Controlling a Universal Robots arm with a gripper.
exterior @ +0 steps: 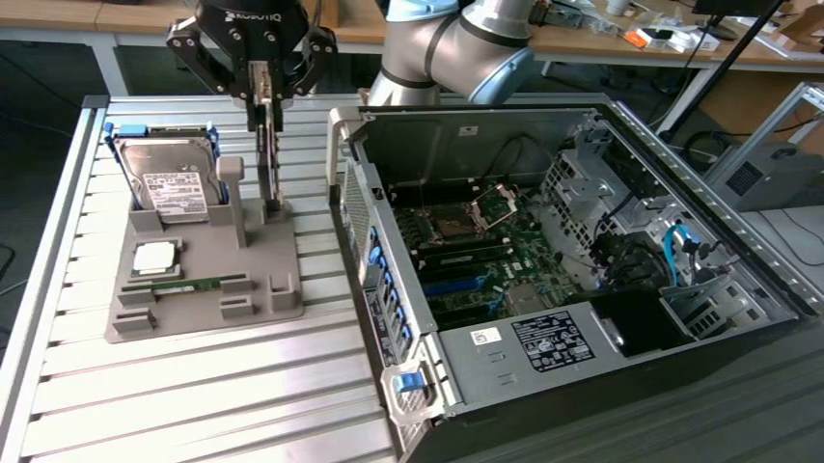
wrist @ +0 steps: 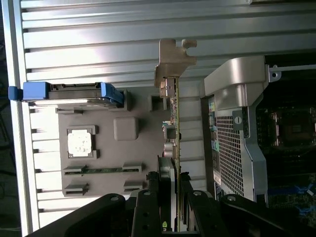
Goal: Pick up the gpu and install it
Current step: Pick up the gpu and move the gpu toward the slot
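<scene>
The gpu (exterior: pixel 269 154) is a thin dark card standing on edge in a slot of the grey holder block (exterior: pixel 206 289), its lower end still at the block. In the wrist view the gpu (wrist: pixel 174 128) appears edge-on, with its silver bracket (wrist: pixel 171 61) at the far end. My gripper (exterior: pixel 264 96) hangs straight above the block and is shut on the card's upper edge, one finger on each face. The black fingers (wrist: pixel 165 180) clamp the card's near end, where my gripper (wrist: pixel 173 185) meets it.
The open computer case (exterior: pixel 580 270) lies to the exterior view's right of the block, motherboard (exterior: pixel 477 251) exposed. On the block stand a silver hard drive in a blue frame (exterior: pixel 168 178), a CPU chip (exterior: pixel 154 256) and a green RAM stick (exterior: pixel 187 285). Slatted table (exterior: pixel 193 386) underneath.
</scene>
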